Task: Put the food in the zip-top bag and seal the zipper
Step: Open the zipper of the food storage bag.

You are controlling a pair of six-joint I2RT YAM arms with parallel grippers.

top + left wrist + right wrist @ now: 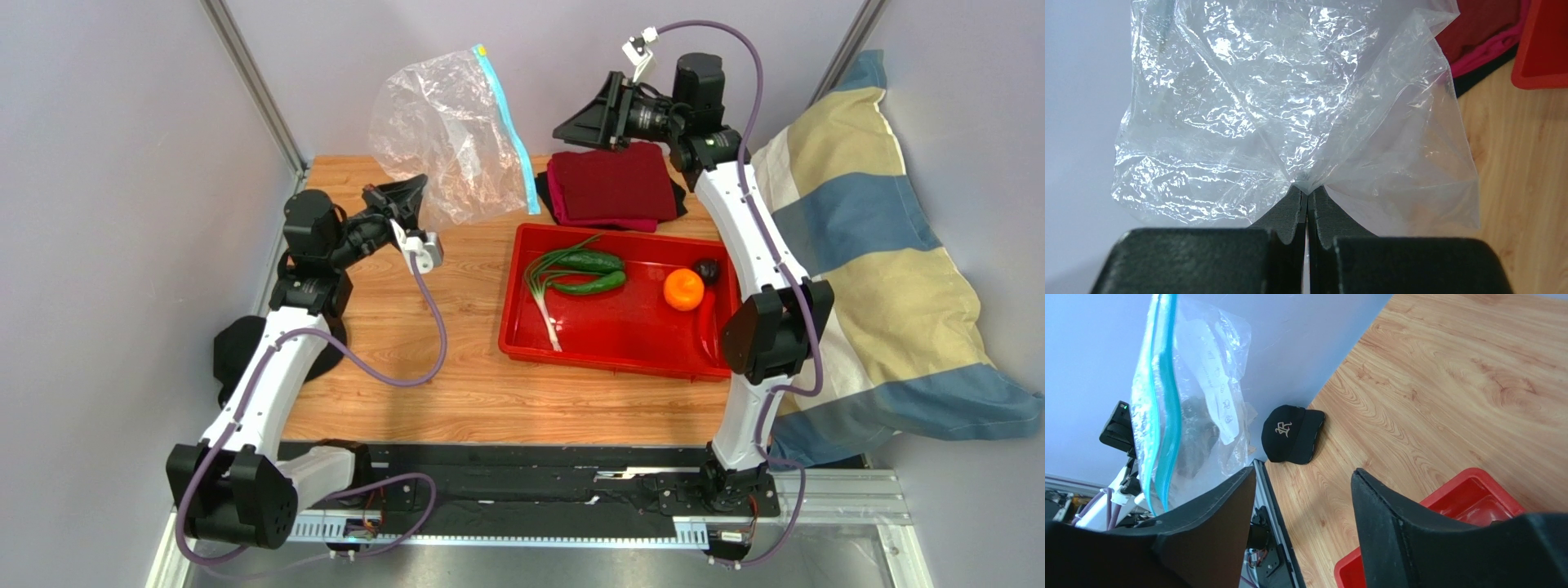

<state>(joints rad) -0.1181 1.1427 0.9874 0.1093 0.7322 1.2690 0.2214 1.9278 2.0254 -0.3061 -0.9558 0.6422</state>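
the left gripper (405,208) is clamped tight on the zip-top bag (448,135), its two fingertips pressed together on a gathered pinch of clear plastic, as the left wrist view shows at the bag's (1290,110) lower edge. the bag hangs in the air above the far left part of the wooden table (417,404), crumpled and puffed out, with the bluish zipper (509,123) running along the side that faces the right arm. the right gripper (589,123) is raised just to the right of that edge, above the folded maroon cloth (613,184). its jaws stand partly apart with nothing between them, and table and part of the red tray show through the gap in the right wrist view (1303,478). there the zipper (1161,416) stands nearly upright just beside one finger; whether they touch i cannot tell. the food lies in the red tray (613,355) on the right half of the table: two green vegetables (591,272) side by side, a green onion (546,312) curving past them, an orange fruit (683,289) and a small dark round piece (708,268) near it. a black cap (1290,435) rests at the table's left edge, and a striped pillow (883,270) sits beyond the right arm.
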